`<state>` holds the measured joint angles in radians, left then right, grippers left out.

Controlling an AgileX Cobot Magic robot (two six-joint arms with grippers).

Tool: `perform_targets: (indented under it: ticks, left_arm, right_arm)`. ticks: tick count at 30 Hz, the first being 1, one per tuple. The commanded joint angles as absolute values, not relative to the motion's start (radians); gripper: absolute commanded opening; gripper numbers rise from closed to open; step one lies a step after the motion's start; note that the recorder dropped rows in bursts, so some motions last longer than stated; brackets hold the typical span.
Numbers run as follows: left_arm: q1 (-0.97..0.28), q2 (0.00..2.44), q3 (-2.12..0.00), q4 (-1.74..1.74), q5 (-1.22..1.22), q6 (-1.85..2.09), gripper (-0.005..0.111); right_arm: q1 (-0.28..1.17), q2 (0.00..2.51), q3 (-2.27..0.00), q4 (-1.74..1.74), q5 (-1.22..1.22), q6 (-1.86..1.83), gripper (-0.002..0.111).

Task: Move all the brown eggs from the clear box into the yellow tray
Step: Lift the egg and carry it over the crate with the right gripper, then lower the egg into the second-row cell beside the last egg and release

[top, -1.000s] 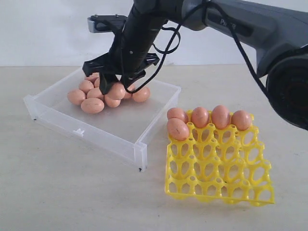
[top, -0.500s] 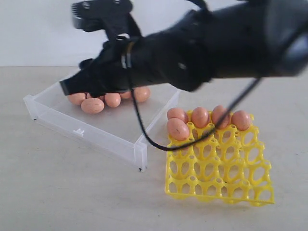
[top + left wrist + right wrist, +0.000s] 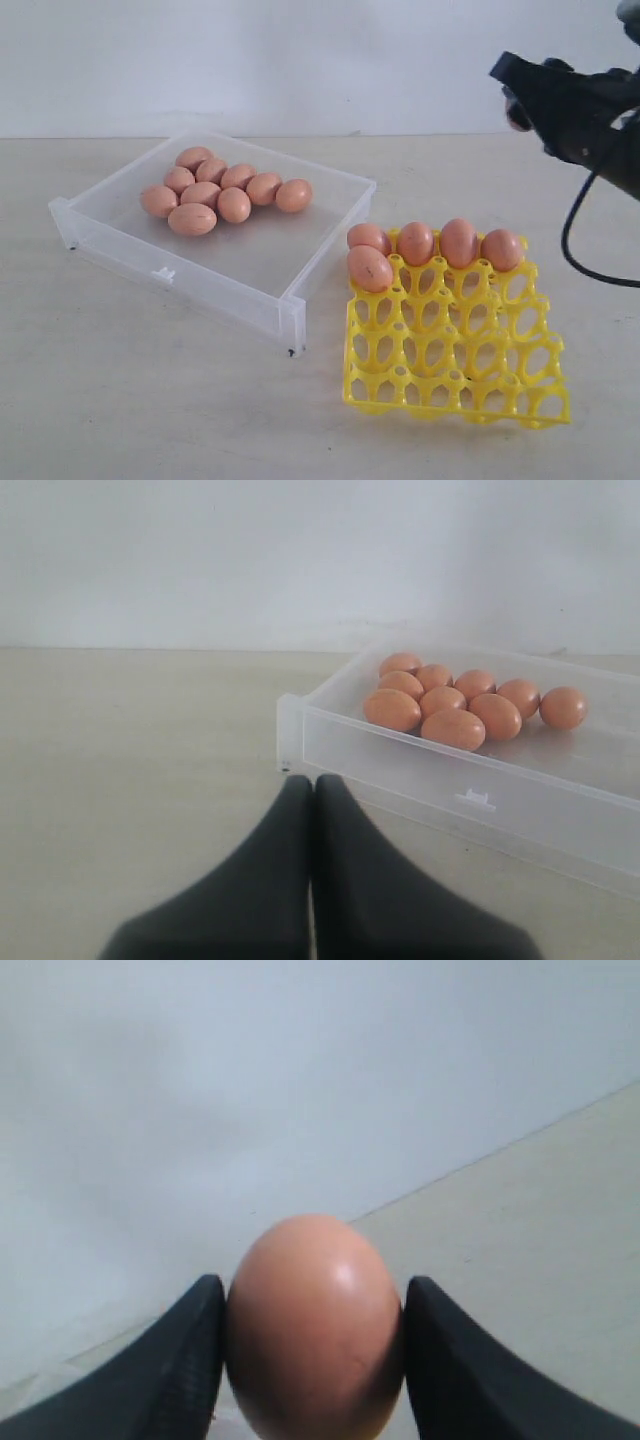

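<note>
**Brown eggs [image 3: 234, 205]: sixteen in all, in three places.**

(a) Ten lie in a close cluster on the floor of the clear box [image 3: 200, 275]. They are gathered toward its far part, and most touch a neighbour.

(b) Five sit in the yellow tray [image 3: 455, 345]. Four fill the back row side by side. The fifth occupies the left end cell of the second row, just in front of the back row's leftmost egg.

(c) One, the held egg [image 3: 315, 1325], is clamped in the right gripper [image 3: 313, 1300]. Each of its two dark fingers [image 3: 180, 1360] presses against one flank of the shell. In the exterior view this gripper is raised at the upper right, above the table [image 3: 150, 400] and beyond the tray's far right corner, well apart from both containers.

**Containers: one of each.** The box stands left of the tray, with the middle of its right side just beside the tray's far left corner. Whether they touch cannot be told. Both rest on the pale table before a white wall [image 3: 300, 60].

**Left gripper [image 3: 308, 785].** Its fingers are pressed together with nothing between them. It is held well above the table, tips pointing at the box's near left corner from some way off. It does not touch the box.
</note>
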<state>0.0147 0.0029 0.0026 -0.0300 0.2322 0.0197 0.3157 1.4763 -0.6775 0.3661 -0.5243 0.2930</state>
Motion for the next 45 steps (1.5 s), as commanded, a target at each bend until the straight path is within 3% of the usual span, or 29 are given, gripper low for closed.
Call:
perform_targets:
  ticks: [1,6,10,25,45]
  left_arm:
    - [0.010,0.000,0.000,-0.035,0.232,0.020,-0.004]
    - [0.010,0.000,0.000,-0.035,0.232,0.020,-0.004]
    - [0.010,0.000,0.000,-0.035,0.232,0.020,-0.004]
    - [0.010,0.000,0.000,-0.035,0.232,0.020,-0.004]
    - [0.010,0.000,0.000,-0.035,0.232,0.020,-0.004]
  right_arm:
    - [0.202,1.490,-0.672,-0.261,-0.489,0.444,0.000]
    - [0.163,1.505,-0.672,-1.224,-0.596,0.952,0.000]
    - [0.161,1.566,-0.672,-1.555,-0.619,1.051,0.000]
    - [0.161,1.748,-0.749,-1.321,-0.623,0.901,0.000]
    - [0.161,1.837,-0.831,-1.331,-0.655,0.958,0.000]
